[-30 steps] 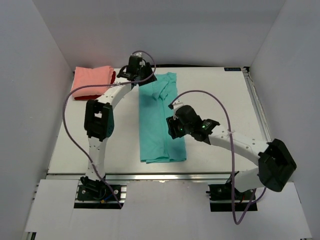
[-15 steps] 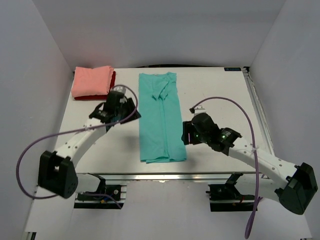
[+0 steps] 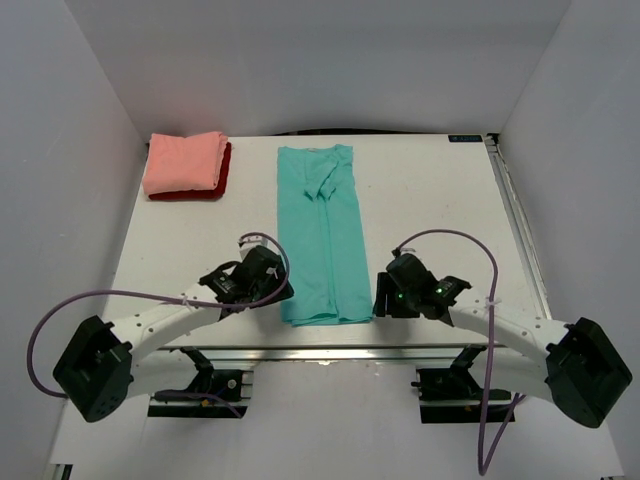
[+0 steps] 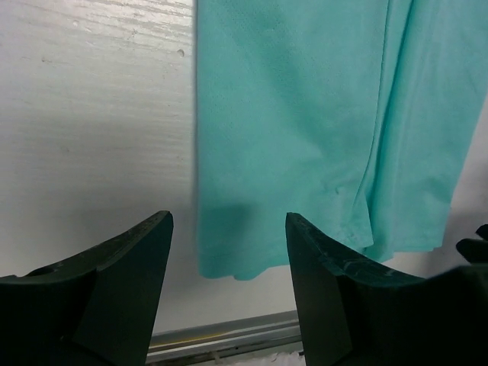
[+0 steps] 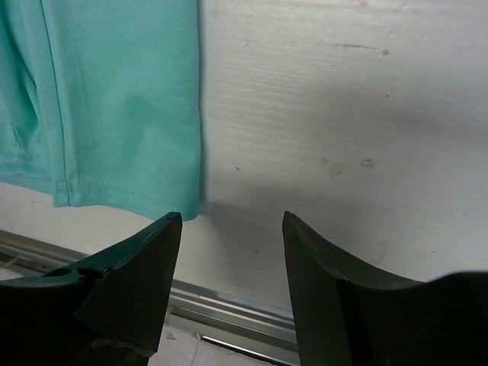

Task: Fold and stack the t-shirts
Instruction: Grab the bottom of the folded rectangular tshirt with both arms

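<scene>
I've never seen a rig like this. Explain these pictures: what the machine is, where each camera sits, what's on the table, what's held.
Two robot arms are bolted at the near edge of a white table. The wide picture looks down from above and behind them; the other two come from wrist cameras, so the dark prongs are each arm's own fingers. A teal shirt lies folded into a long strip in the middle. At the far left corner a folded pink shirt sits on a dark red shirt. The left hand and right hand are open at the strip's near corners, holding nothing.
</scene>
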You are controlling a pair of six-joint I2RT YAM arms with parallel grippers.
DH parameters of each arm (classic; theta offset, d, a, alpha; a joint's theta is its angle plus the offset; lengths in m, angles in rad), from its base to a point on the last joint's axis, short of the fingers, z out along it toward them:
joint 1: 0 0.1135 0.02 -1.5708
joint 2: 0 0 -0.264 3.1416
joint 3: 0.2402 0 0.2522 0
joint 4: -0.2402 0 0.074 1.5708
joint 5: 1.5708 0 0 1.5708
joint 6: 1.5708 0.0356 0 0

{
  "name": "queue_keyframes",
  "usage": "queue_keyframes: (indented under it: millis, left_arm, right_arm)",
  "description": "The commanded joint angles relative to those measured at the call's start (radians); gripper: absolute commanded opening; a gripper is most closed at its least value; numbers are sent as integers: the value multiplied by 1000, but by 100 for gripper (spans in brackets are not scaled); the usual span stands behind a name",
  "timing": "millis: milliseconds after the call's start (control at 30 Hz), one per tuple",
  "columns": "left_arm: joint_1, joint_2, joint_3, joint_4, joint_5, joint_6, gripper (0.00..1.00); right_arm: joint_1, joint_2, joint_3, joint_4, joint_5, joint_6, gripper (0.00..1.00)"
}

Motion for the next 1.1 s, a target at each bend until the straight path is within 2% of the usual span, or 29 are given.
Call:
queue_keyframes:
  millis: [0,167,500,667,1067]
  left_arm:
    - [-50,-3,-21,29,-105,-95,71]
    - [-103,21,-66,75,-122,-150,68]
    - [-162,15,-87,28,-177,-236,62]
    - [-192,-12,-101,20,-180,-270,55]
    - [-303,-20,-115,-46,-219,-373,56]
  right_arm:
    - [-3,22,-45,129,-89,33,62]
    - [-3,47,-69,189,-126,47,61]
    - [-4,61,-100,238,-149,56,59]
    - [-3,68,-100,250,-189,64,59]
    - [-3,61,-91,247,-195,84,66]
